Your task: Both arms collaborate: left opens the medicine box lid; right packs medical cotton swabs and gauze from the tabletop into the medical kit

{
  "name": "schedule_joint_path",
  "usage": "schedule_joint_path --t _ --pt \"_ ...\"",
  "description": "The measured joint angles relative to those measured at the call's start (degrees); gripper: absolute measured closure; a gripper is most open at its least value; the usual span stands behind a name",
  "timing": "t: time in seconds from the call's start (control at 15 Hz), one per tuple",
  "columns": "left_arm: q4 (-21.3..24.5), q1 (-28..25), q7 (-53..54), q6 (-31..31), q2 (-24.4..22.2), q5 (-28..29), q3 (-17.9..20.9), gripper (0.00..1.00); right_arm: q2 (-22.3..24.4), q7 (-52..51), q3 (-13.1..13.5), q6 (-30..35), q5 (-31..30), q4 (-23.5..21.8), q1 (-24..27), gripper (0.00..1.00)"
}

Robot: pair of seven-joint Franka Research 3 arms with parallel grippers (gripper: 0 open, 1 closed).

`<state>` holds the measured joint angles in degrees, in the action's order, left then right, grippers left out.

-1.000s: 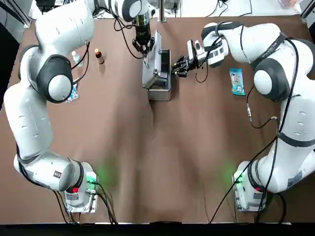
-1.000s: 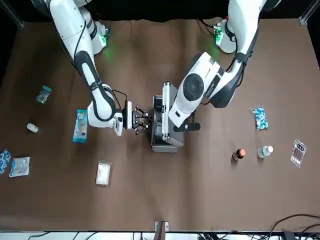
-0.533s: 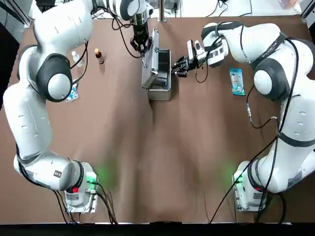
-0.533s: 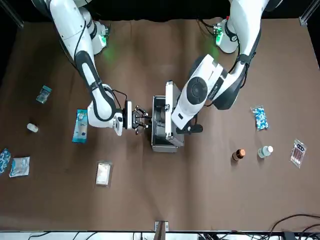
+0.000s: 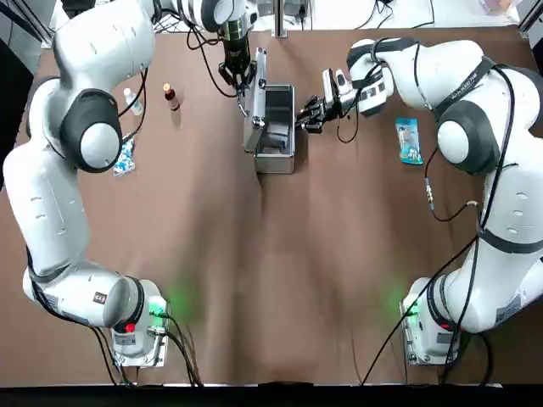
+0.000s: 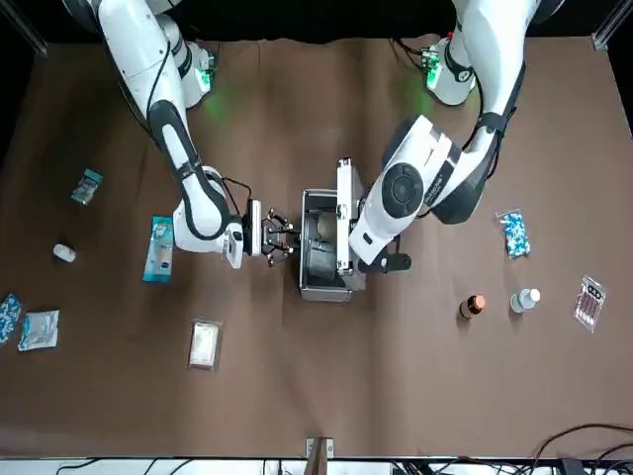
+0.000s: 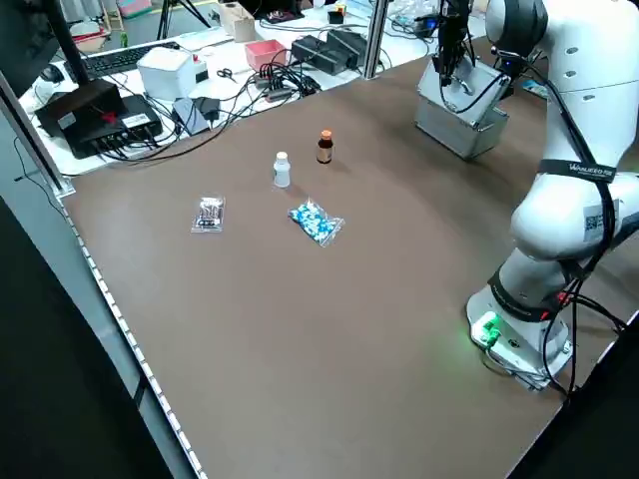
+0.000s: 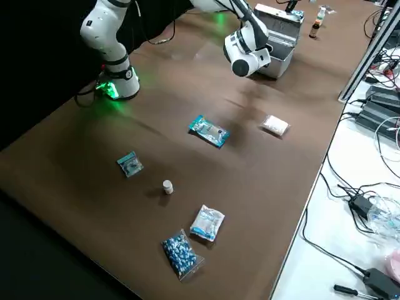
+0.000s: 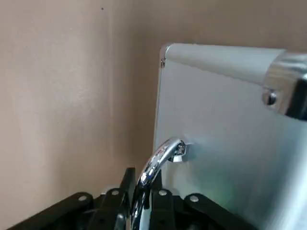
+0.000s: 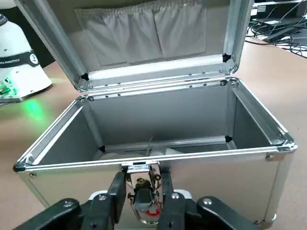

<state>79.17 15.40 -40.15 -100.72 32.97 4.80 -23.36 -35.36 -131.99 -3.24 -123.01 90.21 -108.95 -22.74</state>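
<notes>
Left gripper [image 5: 240,82], closed on the slim chrome handle [image 9: 154,168], is holding the flat silvery lid [image 6: 345,216] upright over the silvery aluminium case [image 5: 273,127], table centre, twelve o'clock side. Right gripper [image 5: 306,114], pinching the front latch [image 10: 141,187] at the case's three o'clock face, is steadying it. Best swinging the lid past vertical, arcing about the hinge.

Lighting: even, bright, from overhead; soft faint shadows on the brown table [image 5: 271,254]. Green glow on the tabletop beside both arm bases, lower left and lower right of the top view. Glare on the glossy white arms [image 5: 59,195]. Left wrist view: pale, washed, near handle [image 9: 153,167] blurred.
</notes>
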Motion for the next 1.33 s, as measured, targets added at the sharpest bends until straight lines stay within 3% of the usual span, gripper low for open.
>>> schedule_joint_path --t 0.6,0.87,1.33 --pt "0.13 -1.82 0.28 1.30 0.00 0.07 0.26 0.76 0.00 0.00 -0.01 -0.24 0.00 -0.02 -0.11 0.63" --pt "0.13 -2.80 0.52 1.32 0.00 0.09 0.30 0.63 0.00 0.00 0.00 -0.33 0.00 -0.02 -0.17 0.62" --pt "0.10 -4.91 3.35 3.00 -0.01 0.15 0.07 0.52 0.00 0.00 -0.01 -0.41 -0.01 0.00 -0.21 0.62"
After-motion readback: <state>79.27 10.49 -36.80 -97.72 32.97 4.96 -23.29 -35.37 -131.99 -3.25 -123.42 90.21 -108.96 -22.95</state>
